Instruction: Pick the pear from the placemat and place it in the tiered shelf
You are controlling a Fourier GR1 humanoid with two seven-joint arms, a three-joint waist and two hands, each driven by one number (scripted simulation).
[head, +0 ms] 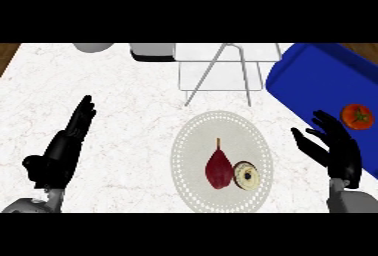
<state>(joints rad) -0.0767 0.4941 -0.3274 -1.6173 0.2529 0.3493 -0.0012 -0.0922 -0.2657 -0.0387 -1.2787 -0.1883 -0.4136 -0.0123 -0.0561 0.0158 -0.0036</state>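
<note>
Placemat [221, 125]: lies on the surface [125, 80], around the middle of the view.
Pear [218, 171]: lies on the near half of the placemat, stem pointing away from the robot.
Round item [246, 175]: on the placemat, touching the pear's right side.
Tiered shelf [220, 67]: stands on the surface behind the placemat, at the far edge.
Tray [317, 80]: lies on the right of the surface, to the right of the shelf and placemat.
Tomato [357, 116]: sits on the tray, near the right edge.
Left robot hand [63, 145]: over the surface, well left of the placemat.
Right robot hand [331, 147]: right of the placemat, over the tray's near edge, just beside the tomato.
Two objects [93, 46], [152, 51]: at the far edge, left of the shelf; partly cut off.
</note>
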